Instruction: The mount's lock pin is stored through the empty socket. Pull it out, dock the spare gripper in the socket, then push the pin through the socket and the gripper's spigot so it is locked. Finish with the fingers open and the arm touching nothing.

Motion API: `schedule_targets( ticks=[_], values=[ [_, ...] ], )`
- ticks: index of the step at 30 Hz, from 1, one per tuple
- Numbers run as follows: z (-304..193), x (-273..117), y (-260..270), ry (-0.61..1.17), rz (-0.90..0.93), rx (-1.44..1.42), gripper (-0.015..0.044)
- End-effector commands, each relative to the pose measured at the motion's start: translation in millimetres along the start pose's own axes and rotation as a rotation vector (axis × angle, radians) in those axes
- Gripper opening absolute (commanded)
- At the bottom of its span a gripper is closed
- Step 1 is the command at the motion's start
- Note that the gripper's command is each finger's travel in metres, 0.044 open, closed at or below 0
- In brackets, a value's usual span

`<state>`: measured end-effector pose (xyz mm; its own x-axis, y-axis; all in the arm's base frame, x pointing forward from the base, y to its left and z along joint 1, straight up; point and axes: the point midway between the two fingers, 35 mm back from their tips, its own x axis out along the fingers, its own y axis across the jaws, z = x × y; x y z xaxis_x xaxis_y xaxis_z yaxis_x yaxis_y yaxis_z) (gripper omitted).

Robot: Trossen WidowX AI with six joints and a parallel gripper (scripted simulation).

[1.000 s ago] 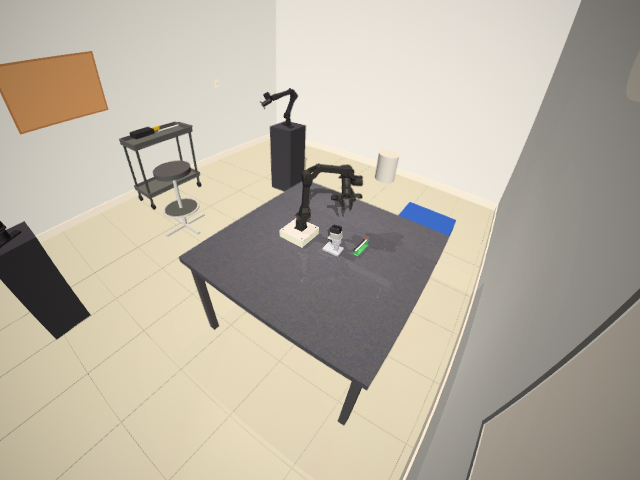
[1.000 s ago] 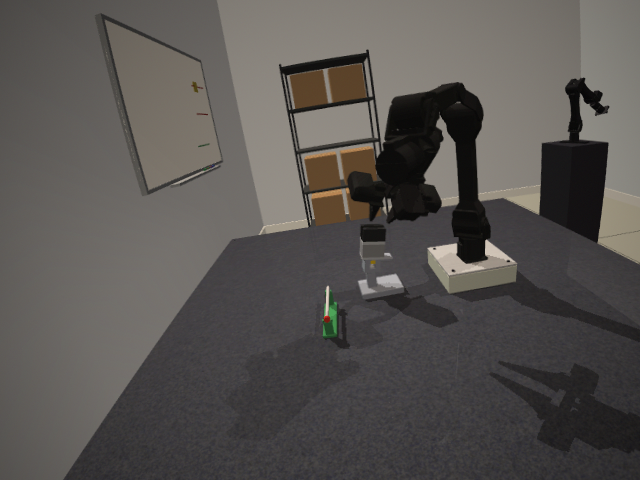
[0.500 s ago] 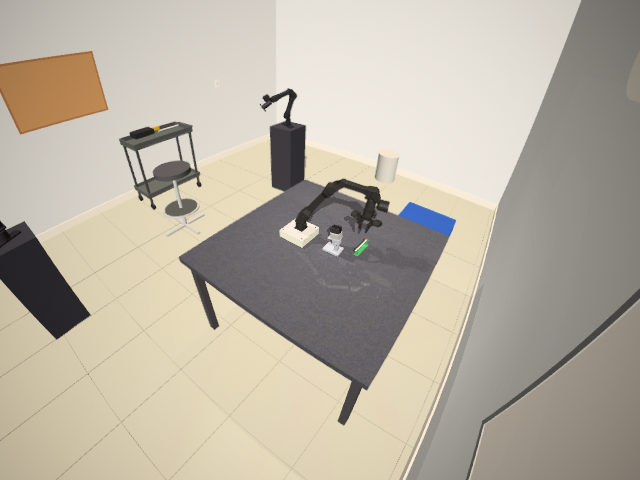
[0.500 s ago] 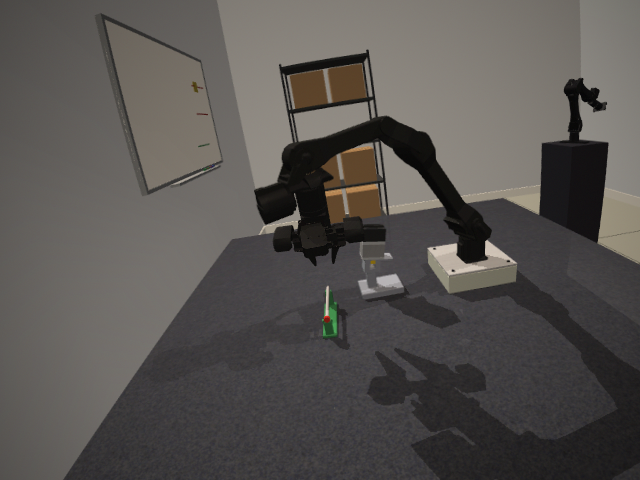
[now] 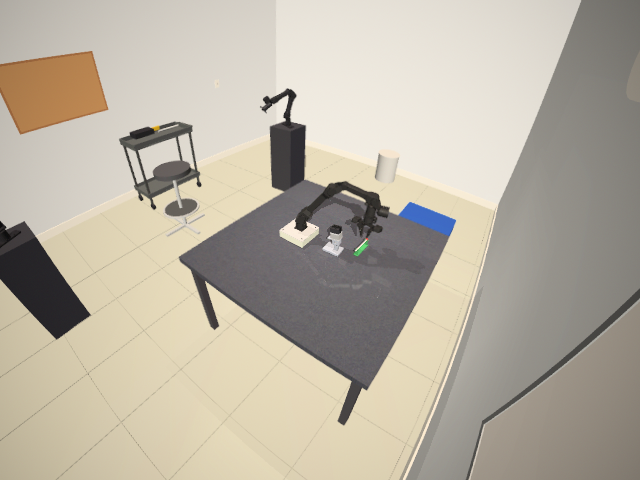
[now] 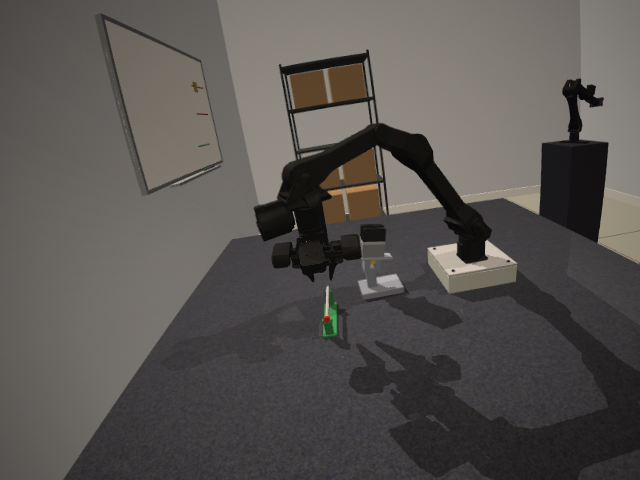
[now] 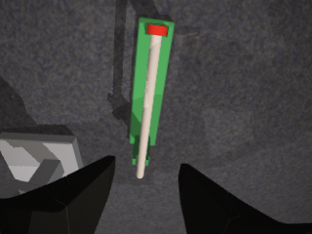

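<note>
The lock pin (image 7: 148,99) (image 6: 327,303) (image 5: 361,244), a pale rod with a red head, lies along the green holder (image 7: 164,63) (image 6: 332,327) (image 5: 360,250). Its plain end sticks out past the holder toward my fingers in the wrist view. My gripper (image 7: 147,167) (image 6: 322,280) (image 5: 364,235) is partly open and empty, pointing down above the plain end of the pin. The light grey mount (image 6: 381,286) (image 5: 333,249) stands beside the holder, with the spare gripper (image 6: 373,241) (image 5: 335,232), grey with a black top, upright on it. Whether it is fully seated cannot be told.
The arm's white base block (image 6: 473,273) (image 5: 298,233) stands beyond the mount on the dark table (image 5: 289,289) (image 6: 258,413). The mount's base (image 7: 68,151) shows at the left of the wrist view, close to the left finger.
</note>
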<state>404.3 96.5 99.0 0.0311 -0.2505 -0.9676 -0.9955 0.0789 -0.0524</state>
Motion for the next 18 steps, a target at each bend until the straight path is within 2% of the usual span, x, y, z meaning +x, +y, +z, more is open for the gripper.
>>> schedule_targets(
  ticks=[1, 18],
  values=[
    [5, 27, 3, 0.004, 0.019, -0.009, 0.0180],
    [11, 58, 3, 0.005, 0.019, -0.009, 0.0180]
  ],
)
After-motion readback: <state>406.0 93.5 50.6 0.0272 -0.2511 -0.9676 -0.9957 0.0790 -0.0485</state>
